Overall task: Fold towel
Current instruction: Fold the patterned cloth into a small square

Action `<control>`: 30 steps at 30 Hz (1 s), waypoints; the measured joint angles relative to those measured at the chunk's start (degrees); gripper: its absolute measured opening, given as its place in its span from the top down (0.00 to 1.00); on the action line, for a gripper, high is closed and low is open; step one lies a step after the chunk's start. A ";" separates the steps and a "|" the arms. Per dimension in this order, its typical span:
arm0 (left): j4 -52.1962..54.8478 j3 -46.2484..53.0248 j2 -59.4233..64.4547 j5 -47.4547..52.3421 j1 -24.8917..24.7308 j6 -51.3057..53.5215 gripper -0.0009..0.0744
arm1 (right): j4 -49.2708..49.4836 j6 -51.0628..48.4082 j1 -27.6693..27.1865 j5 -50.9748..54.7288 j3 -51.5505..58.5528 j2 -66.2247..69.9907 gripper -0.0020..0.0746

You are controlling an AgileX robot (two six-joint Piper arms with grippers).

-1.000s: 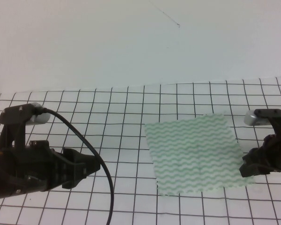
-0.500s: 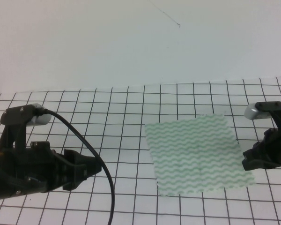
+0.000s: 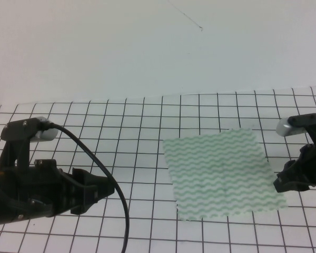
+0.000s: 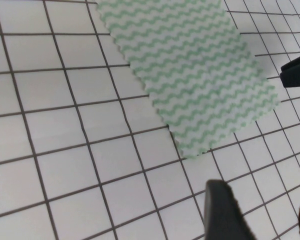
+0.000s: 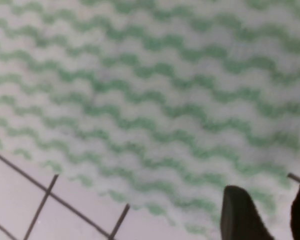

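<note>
The towel [image 3: 218, 171], white with green wavy stripes, lies flat and unfolded on the gridded table [image 3: 137, 132], right of centre. My right gripper [image 3: 280, 184] sits low at the towel's right edge, close to its near right corner. In the right wrist view its fingers [image 5: 240, 215] stand apart over the striped cloth [image 5: 140, 100], and nothing is pinched between them in the right gripper [image 5: 275, 207]. My left gripper [image 3: 108, 190] hovers at the near left, well short of the towel, open and empty. In the left wrist view the left gripper [image 4: 262, 207] points toward the towel [image 4: 190, 70].
The table is a white sheet with a black grid, and a plain white wall [image 3: 147, 47] stands behind it. A black cable [image 3: 110, 184] loops off the left arm. The right gripper's tip [image 4: 297, 75] shows past the towel in the left wrist view.
The right arm has drifted a little to the right, staying at the towel's right edge. The towel lies as before and the left arm has not moved.
</note>
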 joint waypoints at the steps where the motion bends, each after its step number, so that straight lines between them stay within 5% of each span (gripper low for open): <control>1: 0.00 0.00 0.00 0.00 0.00 0.00 0.58 | 0.00 0.00 0.00 -0.49 0.00 0.00 0.66; 16: 0.00 0.00 0.00 0.04 0.00 0.16 0.58 | 4.26 -2.84 0.00 0.87 0.00 4.03 0.65; 25: 0.00 0.00 0.00 0.27 0.00 0.25 0.58 | 4.80 -4.01 0.00 2.39 0.00 3.93 0.77; 30: 0.00 0.00 0.00 0.67 0.00 0.25 0.58 | 5.04 -4.25 0.00 1.80 0.00 3.93 0.93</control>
